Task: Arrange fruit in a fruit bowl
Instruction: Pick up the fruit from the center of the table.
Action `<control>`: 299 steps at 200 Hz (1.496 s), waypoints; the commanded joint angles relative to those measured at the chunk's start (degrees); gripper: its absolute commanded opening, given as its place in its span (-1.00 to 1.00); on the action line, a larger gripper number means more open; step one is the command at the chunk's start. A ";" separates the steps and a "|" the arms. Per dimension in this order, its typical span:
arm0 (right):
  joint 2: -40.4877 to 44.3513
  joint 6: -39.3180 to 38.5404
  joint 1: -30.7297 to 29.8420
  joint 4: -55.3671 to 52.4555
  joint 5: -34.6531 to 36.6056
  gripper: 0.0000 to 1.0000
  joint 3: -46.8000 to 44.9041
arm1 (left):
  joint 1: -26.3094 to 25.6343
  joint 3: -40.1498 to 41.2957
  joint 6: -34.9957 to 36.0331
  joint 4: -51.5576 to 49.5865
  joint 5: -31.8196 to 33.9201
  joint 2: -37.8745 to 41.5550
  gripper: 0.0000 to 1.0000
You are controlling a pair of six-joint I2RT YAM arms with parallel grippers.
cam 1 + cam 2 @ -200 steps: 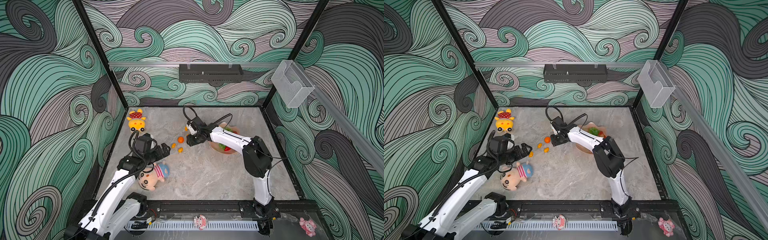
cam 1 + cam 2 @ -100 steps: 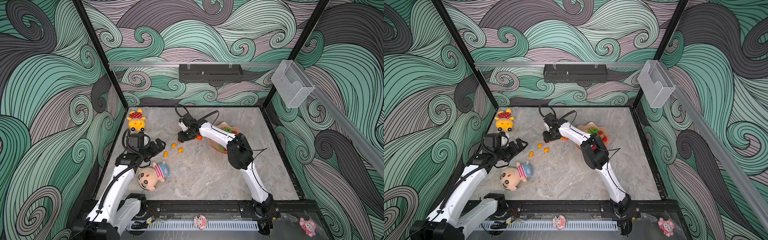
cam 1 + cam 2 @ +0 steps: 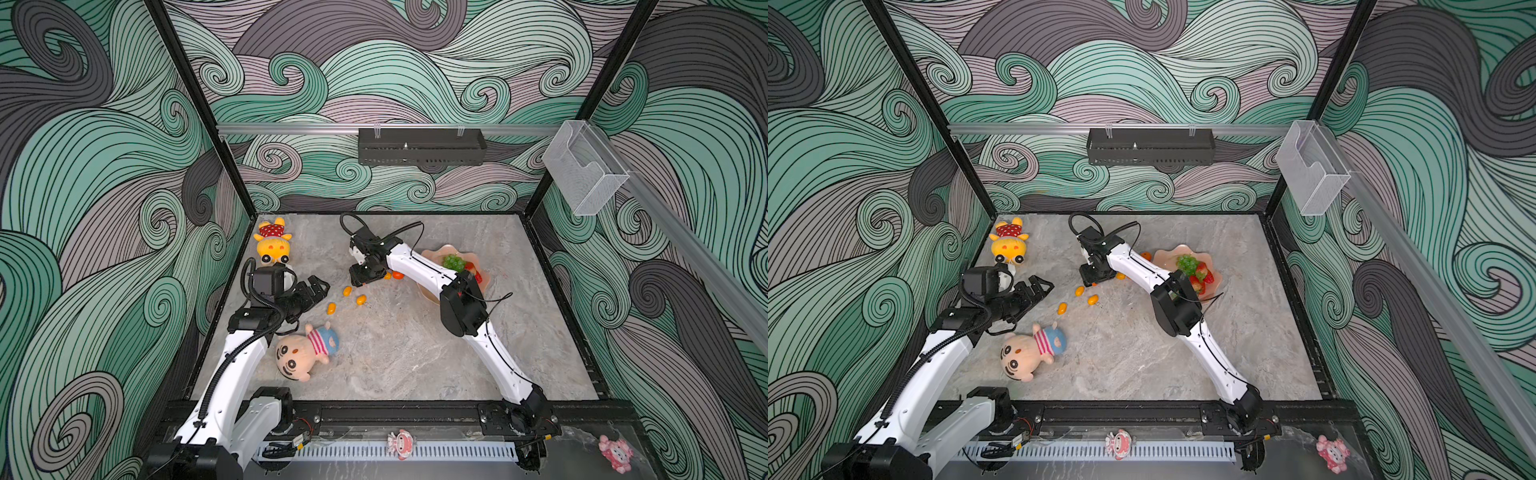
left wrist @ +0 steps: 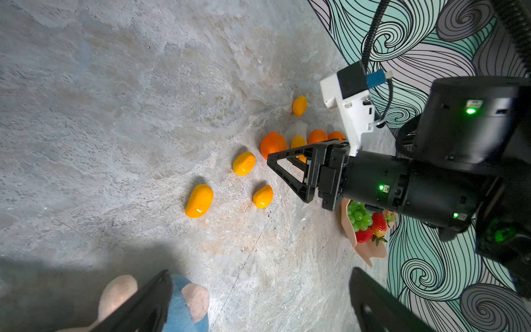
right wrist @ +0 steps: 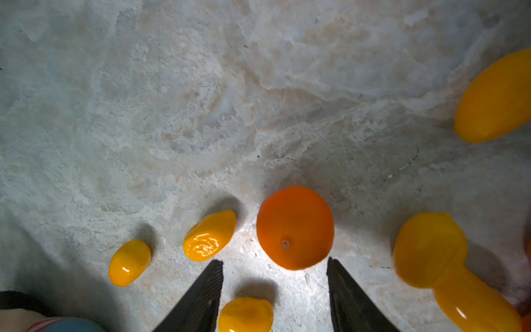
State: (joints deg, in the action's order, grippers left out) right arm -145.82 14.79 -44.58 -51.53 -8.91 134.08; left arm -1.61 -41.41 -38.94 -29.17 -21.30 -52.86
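Observation:
The peach-pink fruit bowl (image 3: 436, 252) (image 3: 1166, 257) sits at the table's right, holding a green grape bunch (image 3: 1187, 264) and red strawberries (image 3: 1202, 272); my right forearm crosses over it. Several yellow-orange kumquats (image 3: 360, 299) (image 4: 199, 200) and a round tangerine (image 5: 294, 227) lie loose mid-table. My right gripper (image 5: 274, 260) (image 3: 361, 277) stands open low over them, one kumquat (image 5: 245, 314) between its fingers, the tangerine just past the fingertips. To their left, my left gripper (image 4: 260, 271) (image 3: 316, 289) is open and holds nothing.
A boy plush doll (image 3: 305, 353) lies just in front of the left gripper. A yellow plush doll (image 3: 272, 245) sits at the back left corner. A white mesh basket (image 3: 582, 170) hangs on the right wall, a black tray (image 3: 419, 147) on the back wall.
My right gripper has swung left from beside the bowl to over the loose kumquats, its jaws a little wider. The left gripper has drawn back slightly to the left.

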 commanded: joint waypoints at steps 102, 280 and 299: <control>-7.33 -1.18 -0.20 -6.28 1.67 0.19 10.43 | 0.38 -0.12 1.23 -0.22 -1.45 1.13 0.97; 3.81 -0.83 -0.23 -3.34 0.18 -0.16 0.06 | 0.29 0.28 1.59 0.40 -6.47 3.24 0.97; 6.57 -0.20 -0.23 -1.43 -0.15 -0.18 -3.74 | 0.29 0.60 1.26 1.02 -6.95 3.27 0.97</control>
State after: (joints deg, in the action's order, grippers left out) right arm -144.81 13.96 -44.58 -55.57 -8.25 133.53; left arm -1.58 -41.41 -37.93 -29.10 -26.50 -50.35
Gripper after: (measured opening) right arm 0.417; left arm 0.986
